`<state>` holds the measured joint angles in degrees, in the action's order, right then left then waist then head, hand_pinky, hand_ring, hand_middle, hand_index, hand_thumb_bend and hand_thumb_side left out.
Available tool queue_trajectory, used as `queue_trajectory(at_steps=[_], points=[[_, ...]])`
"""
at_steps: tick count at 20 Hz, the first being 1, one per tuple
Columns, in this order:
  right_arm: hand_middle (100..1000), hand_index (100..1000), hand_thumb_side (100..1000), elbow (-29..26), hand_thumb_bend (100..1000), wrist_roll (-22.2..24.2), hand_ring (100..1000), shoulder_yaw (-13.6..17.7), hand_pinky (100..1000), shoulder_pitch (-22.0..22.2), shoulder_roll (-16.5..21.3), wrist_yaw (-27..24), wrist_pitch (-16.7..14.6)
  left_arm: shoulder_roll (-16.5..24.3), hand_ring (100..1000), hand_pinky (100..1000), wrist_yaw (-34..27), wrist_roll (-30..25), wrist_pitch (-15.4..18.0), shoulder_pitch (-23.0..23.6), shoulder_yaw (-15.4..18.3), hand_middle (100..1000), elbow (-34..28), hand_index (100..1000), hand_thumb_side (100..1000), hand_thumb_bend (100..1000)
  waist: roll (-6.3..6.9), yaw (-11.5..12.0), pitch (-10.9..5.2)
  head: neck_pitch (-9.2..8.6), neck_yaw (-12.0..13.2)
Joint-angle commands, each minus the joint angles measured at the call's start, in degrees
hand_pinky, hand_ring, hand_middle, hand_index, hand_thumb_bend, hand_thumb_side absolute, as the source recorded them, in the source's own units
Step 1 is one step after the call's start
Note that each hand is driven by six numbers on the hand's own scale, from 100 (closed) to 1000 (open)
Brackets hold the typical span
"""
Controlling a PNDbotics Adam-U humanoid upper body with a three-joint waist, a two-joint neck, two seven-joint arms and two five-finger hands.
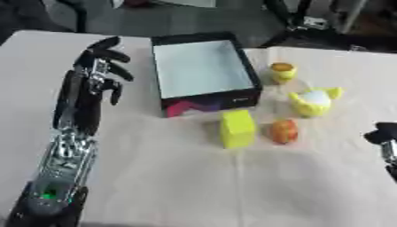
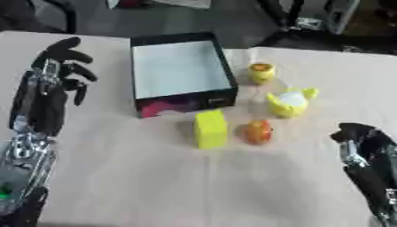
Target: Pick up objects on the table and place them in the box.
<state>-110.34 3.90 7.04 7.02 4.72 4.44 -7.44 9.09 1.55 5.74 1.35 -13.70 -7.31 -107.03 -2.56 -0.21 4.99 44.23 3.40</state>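
The right hand (image 2: 363, 141) is mostly cut off by the right edge in the left eye view; the right eye view shows more of it, but its fingers blur together, so their pose cannot be told. The left hand (image 1: 102, 62) has its forearm cut by the bottom edge. The print on the front of the box (image 1: 209, 103) is a smear of pink and purple (unreadable). The yellow and white object (image 1: 313, 102) is too blurred to identify.
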Motion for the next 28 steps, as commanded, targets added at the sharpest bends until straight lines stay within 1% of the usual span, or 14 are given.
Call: queue_trajectory(at_steps=[1, 4, 5, 6, 9, 11, 14, 15, 18, 21, 25, 28], points=[[535, 666, 445, -0.4, 100, 0.2, 643, 0.1, 740, -0.5, 0.6, 0.5, -0.1, 1.1, 458, 100, -0.2, -0.1, 0.1, -0.5, 0.4, 556, -1.0, 812, 811, 100, 0.29, -0.1, -1.3, -0.11, 0.0], [539, 672, 441, -0.5, 100, 0.8, 649, 0.0, 743, -0.5, 1.9, 1.1, -0.3, 1.1, 458, 100, -0.2, -0.1, 0.1, -0.4, 0.3, 556, -1.1, 814, 810, 100, 0.19, -0.1, -1.31, -0.11, 0.1], [544, 683, 421, -0.6, 100, 1.4, 656, -0.2, 745, -0.5, 3.2, 1.5, -0.6, 1.1, 458, 100, -0.2, -0.2, 0.1, -0.4, 0.4, 556, -1.1, 814, 809, 100, 0.14, -0.1, -1.41, -0.11, 0.2], [545, 686, 422, -0.8, 100, 1.9, 657, -0.2, 746, -0.5, 4.7, 1.7, -1.0, 1.2, 458, 100, -0.2, -0.2, 0.1, -0.4, 0.4, 556, -1.1, 813, 810, 100, 0.09, -0.1, -1.5, -0.11, 0.3], [552, 711, 420, -1.4, 100, 3.0, 666, -0.1, 751, -0.4, 10.3, 2.4, -3.1, 1.3, 459, 100, -0.2, -0.3, 0.0, -0.3, 0.2, 556, -1.0, 812, 810, 100, -0.09, 0.0, -1.53, -0.11, -0.1], [557, 726, 412, -1.1, 100, 3.5, 671, -0.2, 754, -0.5, 15.1, 3.1, -4.8, 1.3, 459, 100, -0.2, -0.5, 0.1, -0.4, 0.1, 556, -1.0, 813, 810, 100, -0.2, 0.1, -1.56, -0.11, -0.1], [575, 753, 359, 1.2, 100, 3.7, 688, -0.5, 759, -1.8, 21.8, 3.9, -7.3, 1.5, 459, 100, -0.3, -0.6, 0.0, -0.4, 0.1, 556, -1.0, 812, 813, 100, -0.3, 0.6, -1.36, -0.11, -0.3], [583, 767, 336, 2.4, 100, 3.7, 695, -0.8, 761, -2.6, 24.0, 4.0, -8.2, 1.5, 460, 100, -0.4, -0.6, 0.0, -0.4, 0.0, 556, -1.0, 812, 803, 100, -0.34, 0.7, -1.23, -0.11, -0.4], [600, 796, 297, 7.3, 100, 3.7, 707, -1.9, 764, -6.0, 29.9, 4.2, -10.9, 1.6, 461, 100, -0.6, -0.8, 0.0, -0.5, -0.2, 555, -1.0, 811, 815, 100, -0.34, 1.1, -0.73, -0.11, -0.7], [627, 825, 251, 13.5, 100, 4.2, 727, -3.5, 769, -10.0, 34.2, 4.6, -13.3, 1.4, 463, 100, -0.7, -0.9, -0.1, -0.8, -0.3, 556, -1.1, 812, 817, 100, -0.13, 1.7, -0.18, -0.11, -1.4], [670, 851, 211, 24.0, 100, 6.5, 758, -5.6, 775, -16.4, 37.4, 4.4, -13.9, 1.3, 463, 100, -1.1, -1.1, -0.1, -1.2, -0.5, 556, -1.3, 812, 821, 100, 0.0, 2.6, 0.78, -0.11, -2.5], [693, 861, 218, 31.8, 100, 7.4, 772, -6.6, 780, -21.4, 38.8, 5.8, -14.8, 1.1, 463, 100, -1.4, -1.3, -0.1, -1.7, -0.7, 555, -1.5, 812, 822, 100, 0.25, 3.4, 1.64, -0.11, -3.5]])
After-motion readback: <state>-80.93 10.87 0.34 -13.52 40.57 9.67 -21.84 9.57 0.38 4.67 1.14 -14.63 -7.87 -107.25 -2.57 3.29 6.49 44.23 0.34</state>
